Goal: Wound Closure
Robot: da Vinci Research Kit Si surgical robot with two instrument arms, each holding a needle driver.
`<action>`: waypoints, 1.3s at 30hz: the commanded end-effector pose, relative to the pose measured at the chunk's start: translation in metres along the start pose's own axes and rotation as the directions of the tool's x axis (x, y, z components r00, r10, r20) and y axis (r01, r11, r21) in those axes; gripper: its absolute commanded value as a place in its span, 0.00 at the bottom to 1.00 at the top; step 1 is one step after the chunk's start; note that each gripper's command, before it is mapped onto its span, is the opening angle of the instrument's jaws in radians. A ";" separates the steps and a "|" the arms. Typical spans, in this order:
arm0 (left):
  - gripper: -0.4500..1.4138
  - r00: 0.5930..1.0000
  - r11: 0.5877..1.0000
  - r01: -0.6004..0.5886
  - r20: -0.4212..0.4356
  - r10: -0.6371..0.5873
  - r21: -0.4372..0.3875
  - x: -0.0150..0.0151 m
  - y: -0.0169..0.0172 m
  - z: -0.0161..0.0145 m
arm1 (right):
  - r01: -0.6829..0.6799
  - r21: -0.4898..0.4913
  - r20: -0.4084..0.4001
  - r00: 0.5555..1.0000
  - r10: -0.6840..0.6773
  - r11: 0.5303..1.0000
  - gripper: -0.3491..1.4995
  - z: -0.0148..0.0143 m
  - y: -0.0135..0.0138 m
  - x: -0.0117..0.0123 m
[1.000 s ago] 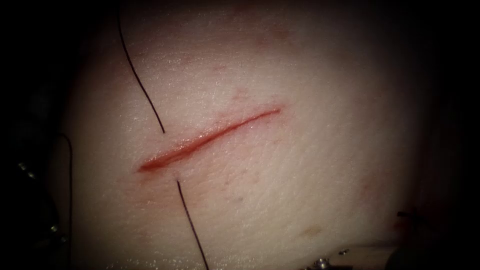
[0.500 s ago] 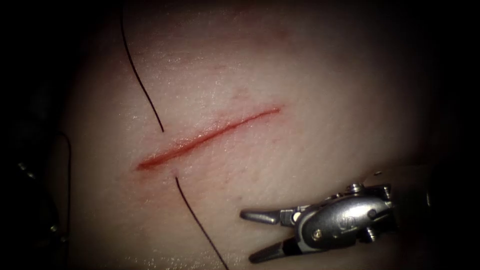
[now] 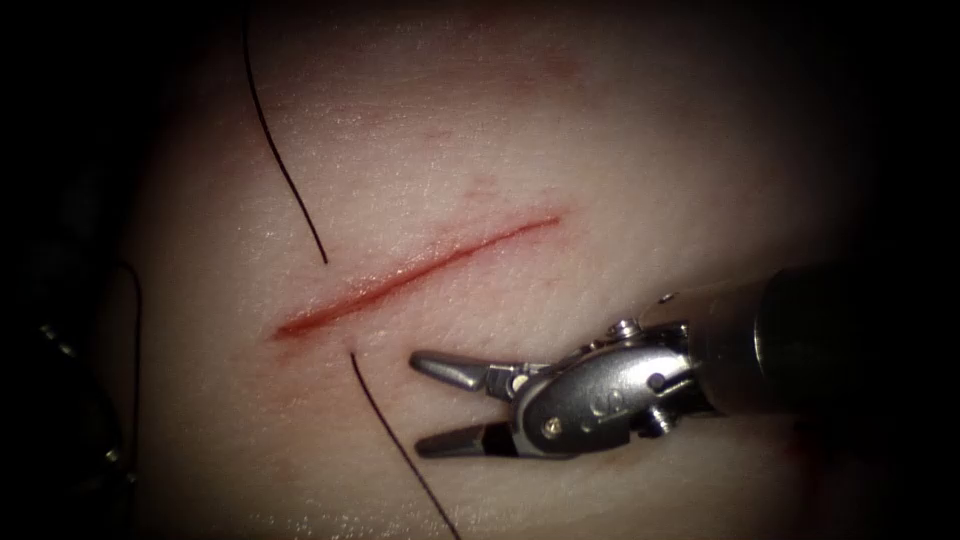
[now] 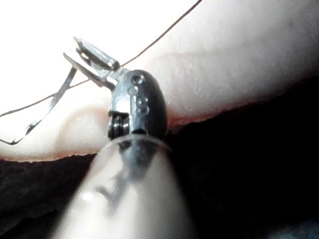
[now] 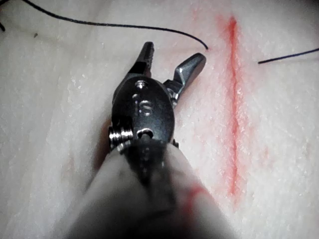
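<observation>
The cut (image 3: 420,268) runs slantwise across the tissue (image 3: 620,150). Dark thread (image 3: 285,185) enters the tissue on the cut's upper left side and comes out as thread (image 3: 385,430) on the lower right side. My right tool (image 3: 420,405) lies just right of that lower strand, jaws open and holding nothing. In the right wrist view the right tool (image 5: 172,57) gapes short of the cut (image 5: 232,99), near the thread (image 5: 124,25). At the tissue's edge my left tool (image 4: 92,57) is shut on the curved needle (image 4: 50,102) near one end; the needle is out of the tissue.
Red fluid stains the tissue around the cut (image 5: 234,164). A further loop of thread (image 3: 138,330) lies along the dark left border of the tissue. Thread (image 4: 159,35) trails past the left tool's jaws over the pale tissue.
My right tool has come in from the lower right and moved up and left, jaws open, closer to the thread below the cut. The thread has barely shifted.
</observation>
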 end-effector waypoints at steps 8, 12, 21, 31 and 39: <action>0.00 1.000 1.000 0.006 -0.002 -0.006 -0.004 -0.0004 0.0009 0.0002 | 0.006 -0.001 -0.019 1.000 -0.006 1.000 0.74 0.0041 -0.0008 -0.0019; 0.00 1.000 1.000 0.006 -0.002 -0.006 -0.004 -0.0003 0.0009 0.0001 | 0.009 -0.004 -0.028 1.000 -0.009 1.000 0.69 0.0053 -0.0008 -0.0019; 0.00 1.000 1.000 0.005 -0.004 -0.005 -0.007 -0.0004 0.0009 -0.0002 | 0.036 0.023 -0.036 0.999 -0.035 0.999 0.00 0.0058 -0.0008 -0.0018; 0.00 1.000 1.000 0.004 -0.001 -0.004 -0.003 -0.0004 0.0010 -0.0001 | 0.050 0.054 -0.033 0.998 -0.048 0.997 0.00 0.0039 -0.0025 -0.0007; 0.00 1.000 1.000 0.004 -0.001 -0.004 -0.003 -0.0004 0.0011 -0.0001 | 0.080 0.126 -0.061 0.995 -0.073 0.989 0.00 0.0018 -0.0061 0.0013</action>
